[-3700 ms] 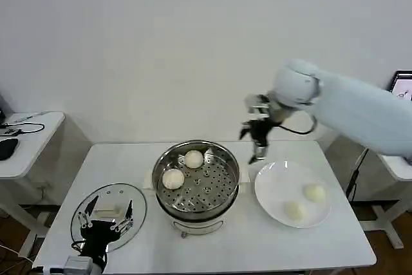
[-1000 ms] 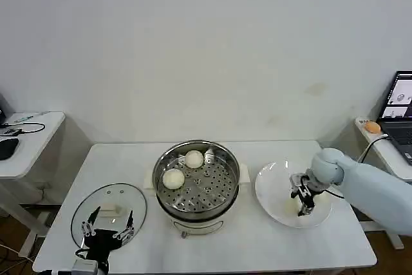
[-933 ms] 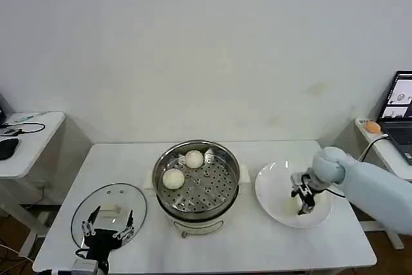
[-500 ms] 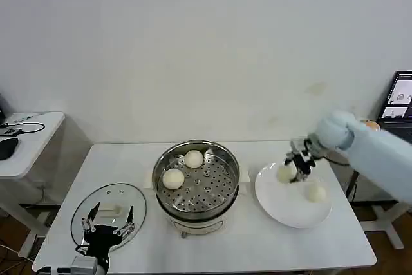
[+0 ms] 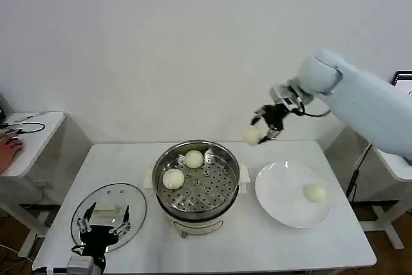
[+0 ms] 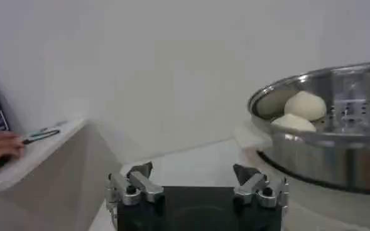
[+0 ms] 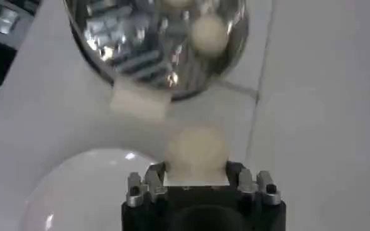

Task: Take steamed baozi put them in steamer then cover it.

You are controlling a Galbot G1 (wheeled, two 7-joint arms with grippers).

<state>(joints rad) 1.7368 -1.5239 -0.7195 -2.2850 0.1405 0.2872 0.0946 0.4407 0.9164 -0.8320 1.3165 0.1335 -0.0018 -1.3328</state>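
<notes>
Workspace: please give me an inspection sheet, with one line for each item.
Surface: white table.
Job's things: steamer holds two baozi; one baozi on plate; one carried baozi; cover lies flat on the table by the steamer.
Clutter: nothing seen.
Grippers: right gripper raised right of the steamer, shut on the carried baozi; left gripper open, high above the cover.
Cables: black cable on side table.
Surroundings: white wall; a hand on the side table; laptop at right.
</notes>
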